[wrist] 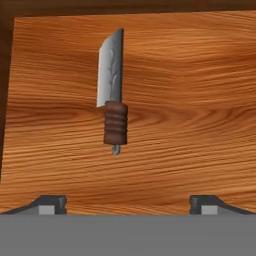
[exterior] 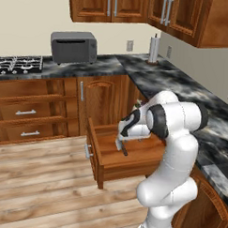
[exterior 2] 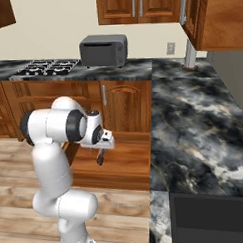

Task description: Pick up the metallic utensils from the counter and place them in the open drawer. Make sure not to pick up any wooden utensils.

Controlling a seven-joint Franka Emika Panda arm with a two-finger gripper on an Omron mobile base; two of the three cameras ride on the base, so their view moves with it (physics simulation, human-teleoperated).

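Cleaver [wrist: 113, 92]: lies flat on the floor of the drawer [exterior: 133, 156], blade pointing away from the hand, dark ribbed handle nearer the fingers; in the base views it shows as a small dark shape below the hand.
Gripper [wrist: 127, 202]: jaws spread wide, nothing between them, hanging above the cleaver with a clear gap.
Drawer: pulled out from the cabinets, open top, wood floor otherwise bare where visible.
Risk 1: lifting out on a slant could clip a drawer wall or front, since the hand sits inside the drawer's outline.
Risk 2: dropping lower with the fingers apart could nudge the cleaver.
Risk 3: on the next pick, the wooden spoon may be mistaken for a fork.
Forks, spoon: cannot tell where they lie.
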